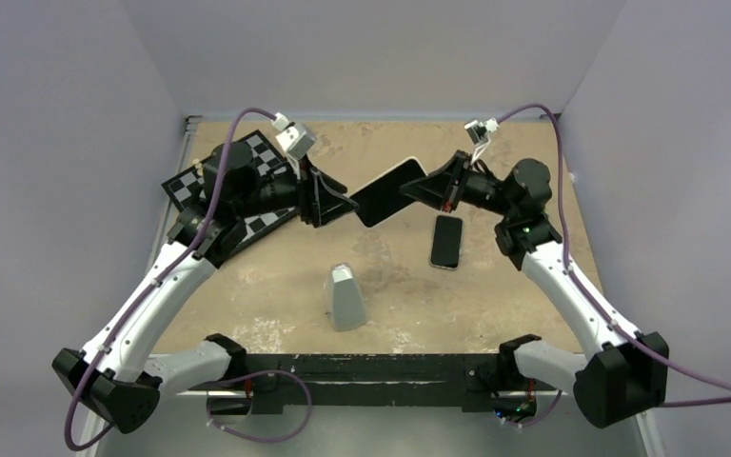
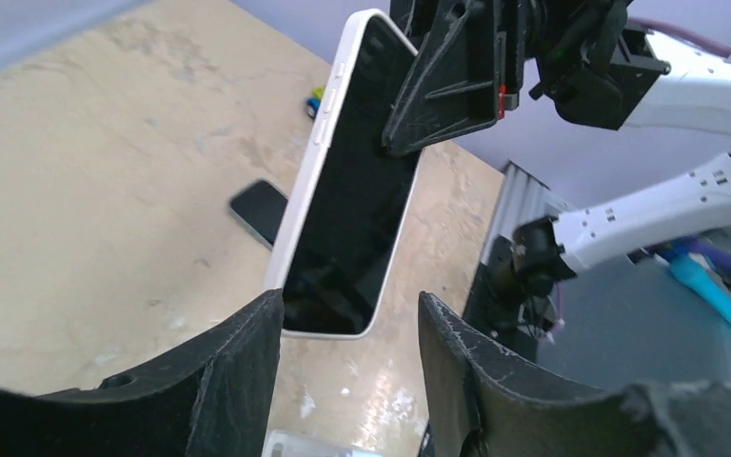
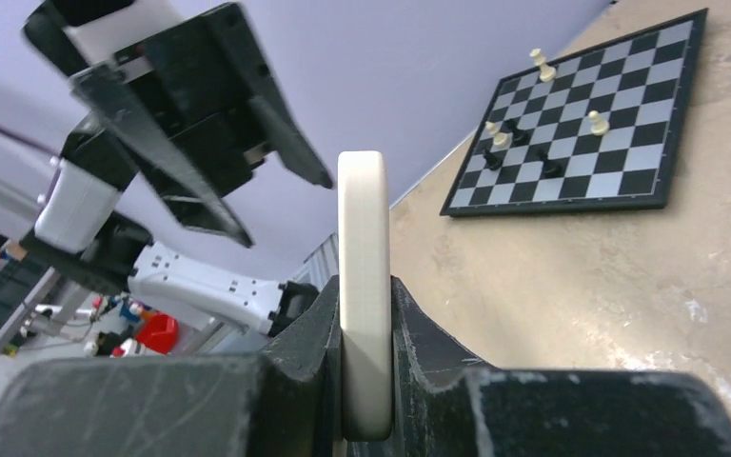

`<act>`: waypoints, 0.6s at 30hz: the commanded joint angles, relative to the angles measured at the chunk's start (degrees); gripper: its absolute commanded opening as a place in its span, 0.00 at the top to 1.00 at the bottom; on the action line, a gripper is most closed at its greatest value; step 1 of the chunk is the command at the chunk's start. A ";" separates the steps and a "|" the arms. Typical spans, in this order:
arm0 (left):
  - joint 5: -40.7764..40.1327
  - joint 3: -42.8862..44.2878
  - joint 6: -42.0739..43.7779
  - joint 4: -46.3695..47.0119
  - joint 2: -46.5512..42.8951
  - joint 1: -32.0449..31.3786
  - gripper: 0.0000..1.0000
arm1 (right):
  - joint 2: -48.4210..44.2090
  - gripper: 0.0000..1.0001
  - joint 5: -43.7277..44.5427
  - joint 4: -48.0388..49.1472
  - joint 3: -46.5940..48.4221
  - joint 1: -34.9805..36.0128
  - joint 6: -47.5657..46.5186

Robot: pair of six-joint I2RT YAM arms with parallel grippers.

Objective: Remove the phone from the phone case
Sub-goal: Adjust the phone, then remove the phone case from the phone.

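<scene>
The phone [image 1: 381, 198], black screen, sits inside the phone case [image 1: 411, 165], whose whitish rim frames it. It hangs tilted in the air above the table. My right gripper [image 1: 421, 190] is shut on its upper right end; in the right wrist view the case edge [image 3: 362, 228] stands clamped between the right gripper's [image 3: 364, 319] jaws. My left gripper [image 1: 350, 204] is open at the lower left end. In the left wrist view the phone screen [image 2: 352, 200] and case rim [image 2: 312, 162] sit just beyond my open left gripper [image 2: 347, 319], whose jaws stand wide apart.
Another black phone [image 1: 446, 241] with a dark rim lies flat on the table under the right arm. A grey tapered block [image 1: 346, 297] stands nearer the front. A chessboard [image 1: 187, 185] with pieces lies at the back left, under the left arm.
</scene>
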 commanded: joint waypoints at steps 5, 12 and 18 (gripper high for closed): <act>-18.03 0.02 -4.75 1.02 -2.62 3.95 0.44 | 9.72 1.00 -2.05 2.78 10.98 -3.97 -0.21; -22.10 -4.60 -14.47 -1.00 -6.88 4.66 0.34 | 14.33 1.00 -4.83 -0.71 17.92 -4.51 -2.05; -18.74 -6.11 -18.83 0.41 -6.90 4.95 0.19 | 18.02 1.00 -9.67 2.11 20.23 -4.51 3.04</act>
